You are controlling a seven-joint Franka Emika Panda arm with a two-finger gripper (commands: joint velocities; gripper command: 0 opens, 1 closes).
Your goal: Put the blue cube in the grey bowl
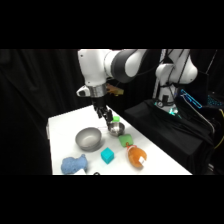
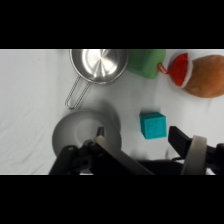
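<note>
Gripper (image 1: 106, 116) fingers spread apart, nothing between them, raised above the table (image 1: 60, 125) just beyond the grey bowl (image 1: 88, 138). Blue cube (image 1: 107, 156) sits on the table right of the bowl, apart from it. Steel handled bowl (image 2: 98, 64) farther off. No legible writing.

Shiny metal bowl (image 2: 98, 64) with wire handle, green block (image 2: 146, 62), orange-brown plush (image 2: 204, 76), pale-blue plush (image 1: 74, 164), white table (image 1: 65, 125)

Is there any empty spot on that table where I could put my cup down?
Yes: the far-left table corner, behind the grey bowl, is bare. The front is crowded: plush lump, blue cube, orange toy, green block and metal bowl sit close together.
</note>
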